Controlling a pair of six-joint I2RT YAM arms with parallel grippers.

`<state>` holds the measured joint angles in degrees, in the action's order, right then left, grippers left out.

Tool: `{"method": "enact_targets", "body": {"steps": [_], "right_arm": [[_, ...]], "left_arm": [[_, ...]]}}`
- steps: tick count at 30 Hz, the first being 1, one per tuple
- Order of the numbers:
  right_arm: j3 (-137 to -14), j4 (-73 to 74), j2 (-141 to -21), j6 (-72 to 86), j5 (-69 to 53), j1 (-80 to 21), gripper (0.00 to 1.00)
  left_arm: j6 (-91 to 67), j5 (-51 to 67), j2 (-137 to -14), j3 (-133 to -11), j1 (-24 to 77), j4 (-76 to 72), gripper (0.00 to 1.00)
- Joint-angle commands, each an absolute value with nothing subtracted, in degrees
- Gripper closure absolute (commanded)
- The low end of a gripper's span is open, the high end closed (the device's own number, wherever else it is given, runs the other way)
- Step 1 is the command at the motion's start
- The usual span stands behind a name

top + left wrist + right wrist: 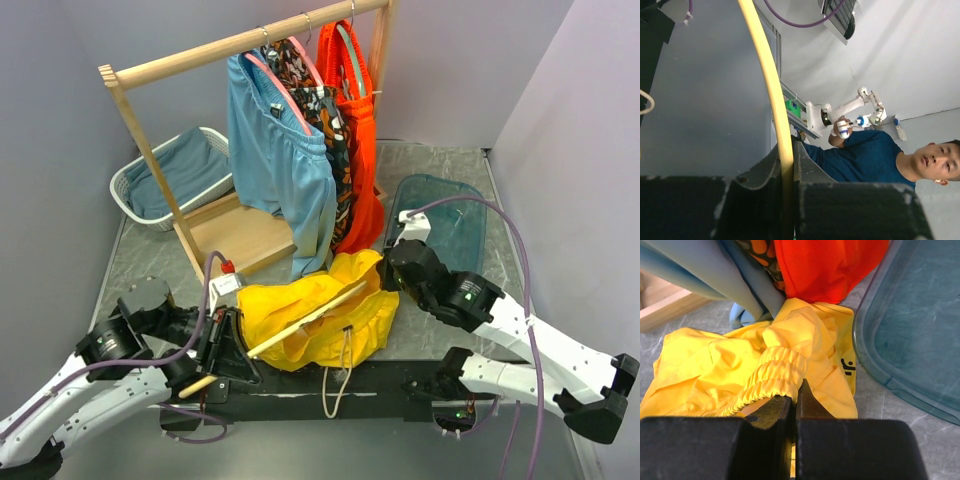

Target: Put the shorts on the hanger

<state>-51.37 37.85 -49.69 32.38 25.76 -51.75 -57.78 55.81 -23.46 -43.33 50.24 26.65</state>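
Observation:
The bright yellow shorts (pixel 310 310) lie bunched on the table's middle, their white drawstring (pixel 338 375) trailing toward the near edge. The pale wood hanger (pixel 300 322) lies slantwise across them. My left gripper (pixel 226 352) is shut on the hanger's near-left end; in the left wrist view the pale arm (pixel 771 75) runs up from between the closed jaws of that gripper (pixel 789 167). My right gripper (pixel 392 272) is shut on the shorts' elastic waistband (pixel 775 372) at their right edge, jaws (pixel 794 399) pinched on the fabric. A small dark label (pixel 848 367) shows beside it.
A wooden clothes rack (pixel 240 42) stands behind, with light blue shorts (pixel 280 150) and patterned shorts on pink-rimmed hangers and orange shorts on a grey-green one, hanging just behind the yellow shorts. A white basket (pixel 135 205) is at the back left. A teal tray (pixel 455 225) lies right.

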Motion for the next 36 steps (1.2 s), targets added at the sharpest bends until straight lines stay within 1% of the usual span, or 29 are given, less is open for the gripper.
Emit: {"method": "enact_targets", "body": {"steps": [1,3,7,11,16,19,24,27,28,30,31,33,34,36], "right_arm": [[-56.24,39.46,-50.54,32.96,29.44,-54.04,1.0],[-57.65,39.73,-50.8,33.05,29.71,-55.1,1.0],[-60.11,38.67,-51.94,33.13,29.0,-58.0,1.0],[-62.84,38.24,-54.31,33.31,27.95,-59.67,1.0],[-64.77,36.57,-56.34,33.66,25.93,-61.08,1.0],[-66.0,35.16,-56.86,33.84,24.7,-62.84,1.0],[-68.47,33.05,-59.06,34.01,21.1,-64.51,1.0],[-67.68,34.54,-59.15,35.94,21.8,-64.6,0.99],[-67.07,34.8,-58.72,36.73,21.62,-64.51,0.89],[-64.78,34.63,-56.79,38.66,20.57,-64.6,0.75],[-63.99,35.67,-55.99,39.54,21.0,-64.6,0.63],[-63.63,37.52,-53.72,42.34,22.75,-64.51,0.51],[-63.63,39.79,-53.09,43.58,23.2,-64.42,0.43],[-63.28,40.95,-50.73,46.13,22.6,-64.25,0.38]], "left_arm": [[-58.62,53.97,-23.82,-41.23,50.45,16.79,0.99],[-59.85,52.74,-23.56,-38.95,50.45,14.26,0.99],[-63.63,49.66,-23.2,-33.15,50.54,3.64,0.99],[-66.96,46.33,-22.77,-29.89,51.15,-4.98,0.99],[-67.15,39.13,-21.97,-26.29,52.56,-9.75,0.99],[-69.07,37.1,-21.97,-22.52,53.7,-16.85,0.99],[-68.39,32.27,-22.85,-17.58,57.65,-26.17,0.99],[-65.05,28.57,-23.03,-16.26,59.59,-27.42,0.99],[-63.04,27.78,-23.11,-15.82,60.02,-27.86,0.99],[-61.97,25.76,-23.47,-14.95,61.08,-29.43,0.99],[-61.44,25.58,-23.64,-13.72,61.34,-32.14,0.99],[-60.65,24.79,-24.69,-12.92,62.05,-33.22,0.99],[-59.69,24.7,-25.05,-12.4,62.31,-34.09,0.99],[-58.37,23.56,-26.28,-12.13,63.19,-34.01,0.99]]}}
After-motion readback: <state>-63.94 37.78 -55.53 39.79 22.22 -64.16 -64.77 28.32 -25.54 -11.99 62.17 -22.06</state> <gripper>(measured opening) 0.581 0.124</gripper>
